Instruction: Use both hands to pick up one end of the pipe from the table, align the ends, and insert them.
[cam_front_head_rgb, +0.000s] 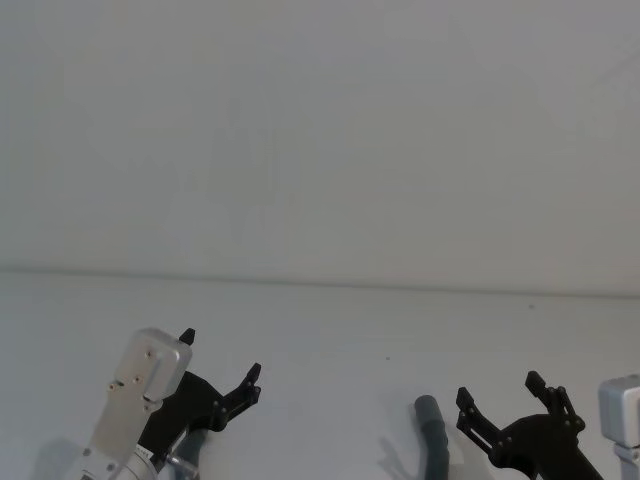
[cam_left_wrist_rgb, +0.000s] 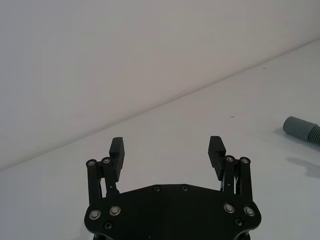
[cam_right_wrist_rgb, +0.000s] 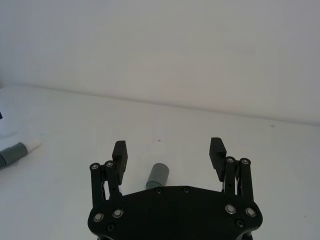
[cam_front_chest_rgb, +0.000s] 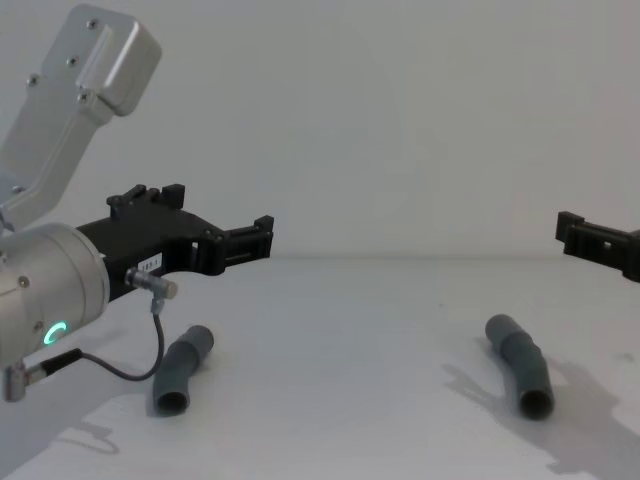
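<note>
Our left pincer (cam_left_wrist_rgb: 166, 147) hangs above the table (cam_front_chest_rgb: 330, 330), its ribbed black pads spread wide with nothing between them. Our right pincer (cam_right_wrist_rgb: 168, 148) is just as wide and just as empty. Bare matte white surface runs ahead of both to the table's far edge at the pale wall (cam_front_head_rgb: 320, 130). A small white label (cam_front_chest_rgb: 150, 263) on the left pincer is too small for us to read. The white-tipped pipe piece (cam_right_wrist_rgb: 12, 152), dark and corrugated, lies beneath the left pincer. The plain-cuffed pipe piece (cam_right_wrist_rgb: 157, 175) lies under the right pincer's spread jaws, smooth grey cuff pointing forward.
</note>
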